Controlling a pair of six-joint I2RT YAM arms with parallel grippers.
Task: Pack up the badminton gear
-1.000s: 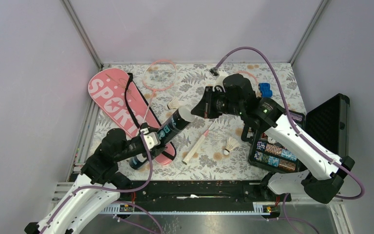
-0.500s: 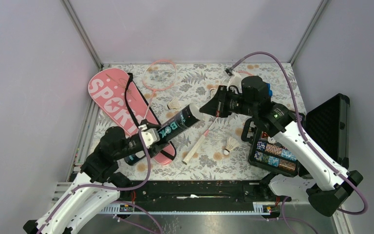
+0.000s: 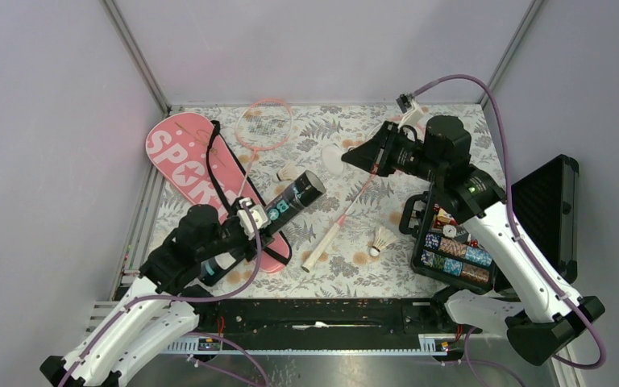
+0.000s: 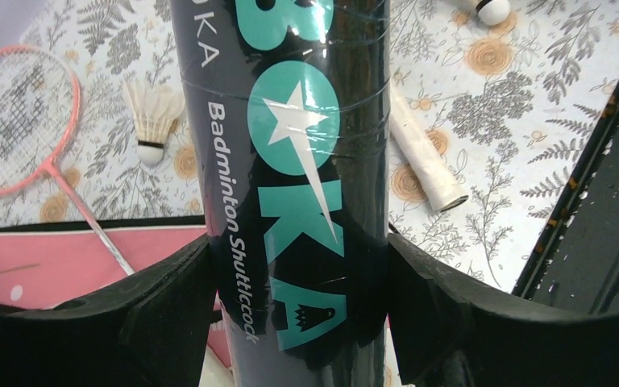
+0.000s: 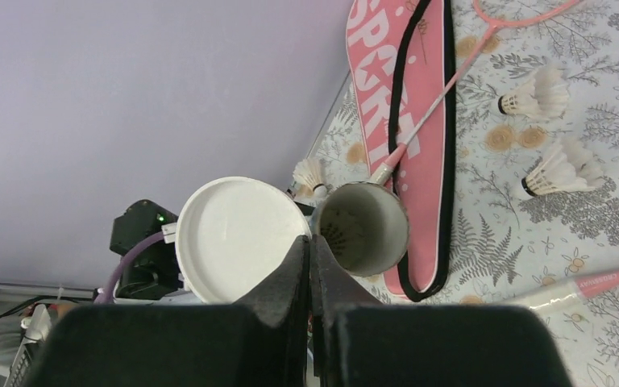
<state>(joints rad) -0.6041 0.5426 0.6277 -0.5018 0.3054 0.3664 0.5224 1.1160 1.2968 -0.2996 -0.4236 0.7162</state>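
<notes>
Over the bag (image 3: 197, 169), tube (image 3: 290, 201) slants, mouth aimed far-right.

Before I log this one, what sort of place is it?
Likely a lab test booth: plain grey walls, metal corner posts, left arm and right arm bolted by a floral-clothed table.

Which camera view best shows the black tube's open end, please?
The right wrist view looks straight into the open end of the black tube. The top external view shows the tube lengthwise, its end only obliquely; the left wrist view shows just its printed side.
</notes>
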